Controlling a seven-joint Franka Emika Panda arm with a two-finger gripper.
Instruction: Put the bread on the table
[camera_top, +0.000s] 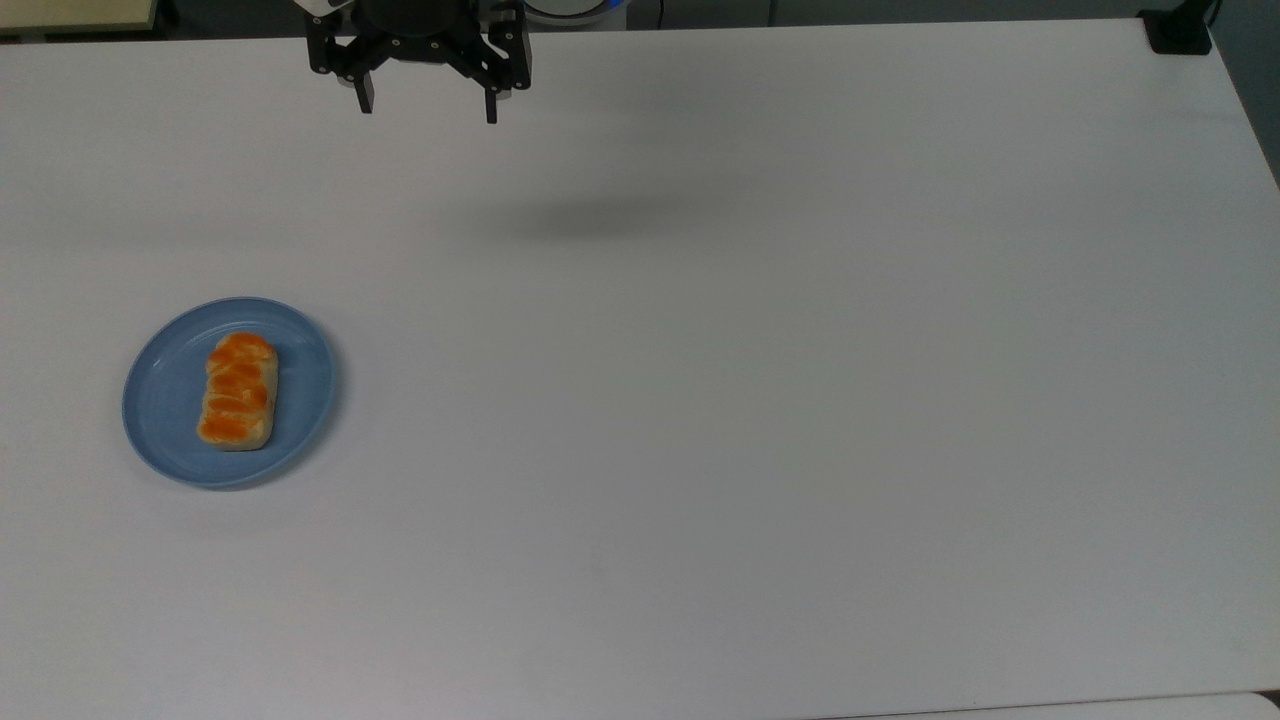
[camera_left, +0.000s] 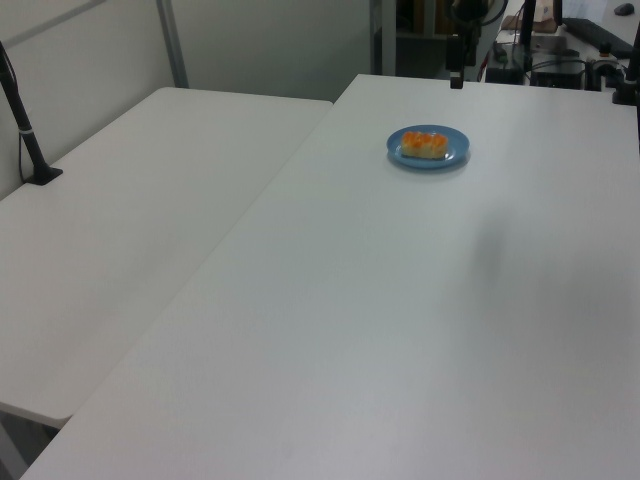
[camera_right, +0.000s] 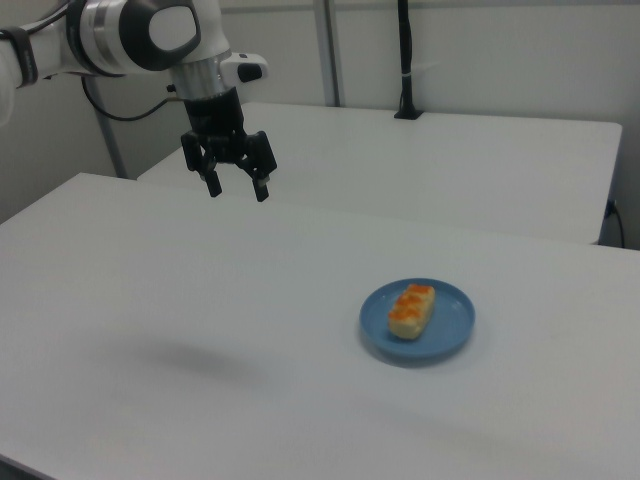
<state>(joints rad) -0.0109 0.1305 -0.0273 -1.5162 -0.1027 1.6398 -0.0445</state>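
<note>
We are seeing the bread (camera_top: 238, 391) lying on the blue plate (camera_top: 165, 400) at the left of the top view, resting on the white surface (camera_top: 760, 400). The hand (camera_top: 428, 105) is hanging empty at the top edge, fingers apart, well away from the plate.

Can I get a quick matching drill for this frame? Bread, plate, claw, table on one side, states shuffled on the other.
Column A:
1. bread
2. blue plate
3. claw
4. table

Column B:
a. open, up in the air, holding nothing
b. white, carries the plate
c. lying on the plate
d. round, sitting on the table

Pairs: 1-c, 2-d, 3-a, 4-b
</note>
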